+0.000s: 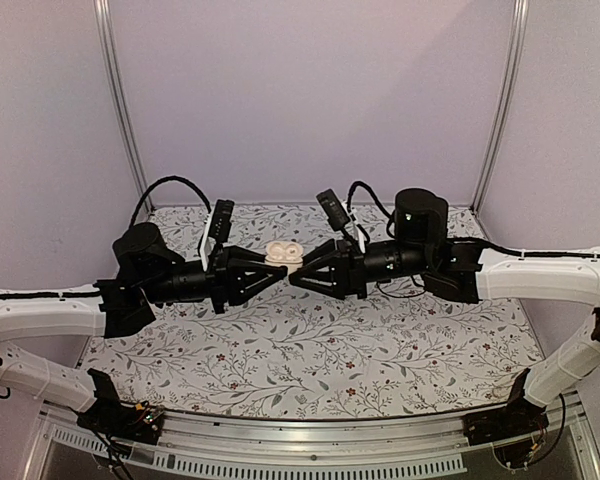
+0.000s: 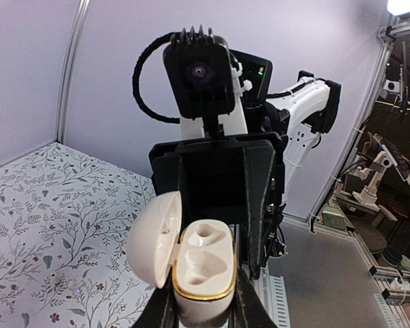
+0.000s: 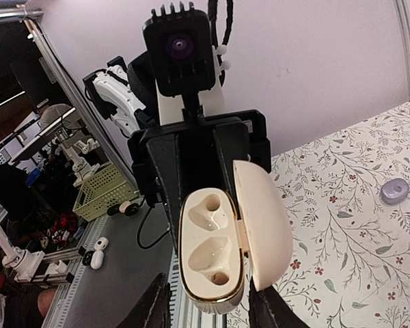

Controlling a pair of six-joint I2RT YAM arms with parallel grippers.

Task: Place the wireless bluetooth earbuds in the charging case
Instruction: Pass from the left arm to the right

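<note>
I hold the charging case (image 1: 283, 253) raised over the middle of the worktop (image 1: 310, 350). My left tool (image 1: 270, 268) comes at it from 9 o'clock, and its fingers (image 2: 162, 307) are pressed against both flanks of the lower shell. My right tool (image 1: 302, 272) meets it from 3 o'clock. Its two prongs sit either side of the same shell, but I cannot tell whether they grip it or merely flank it.

The lid (image 2: 154, 239) stands open, swung over to the 12 o'clock side, and the two cream sockets face up. For each tool, the other one's black body crowds the space directly behind the case.

In the right wrist view a small lilac disc (image 3: 395, 190) lies on the worktop at 3 o'clock of the case. A green basket (image 3: 104, 193) sits off the worktop at 9 o'clock.
</note>
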